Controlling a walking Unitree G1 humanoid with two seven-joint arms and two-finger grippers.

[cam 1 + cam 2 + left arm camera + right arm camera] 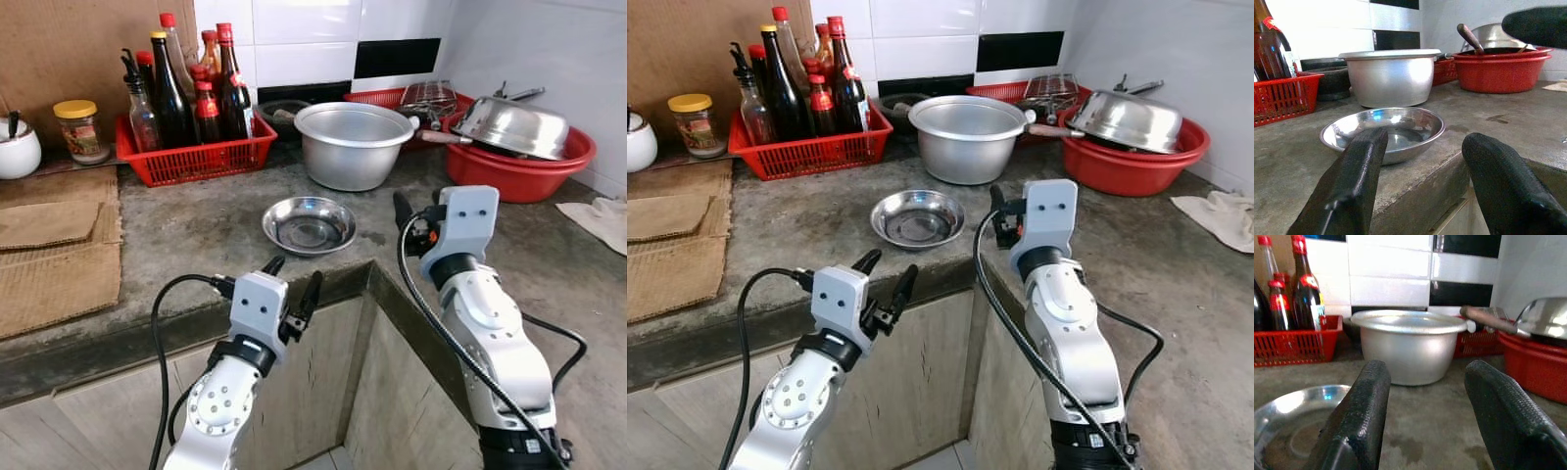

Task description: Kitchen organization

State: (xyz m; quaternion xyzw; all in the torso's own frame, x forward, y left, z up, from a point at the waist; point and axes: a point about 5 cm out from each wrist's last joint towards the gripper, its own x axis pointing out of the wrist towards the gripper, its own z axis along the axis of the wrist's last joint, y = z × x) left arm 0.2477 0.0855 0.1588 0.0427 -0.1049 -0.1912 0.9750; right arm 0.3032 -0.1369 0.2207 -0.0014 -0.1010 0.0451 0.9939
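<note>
Steel dish [309, 224] lies on the counter [196, 230] between both spread, empty hands, left hand [292, 282], right hand [1420, 423].

Right gripper [1422, 416] has its two black fingers [1359, 416] spread wide, nothing between them, hovering over the concrete counter [1430, 431]. Dead ahead at 12 o'clock sits the aluminium pot [1408, 345]. Steel bowl [1295, 423] around 9, red basket of sauce bottles [1290, 340] at 10, red basin [1535, 362] near 2.
</note>
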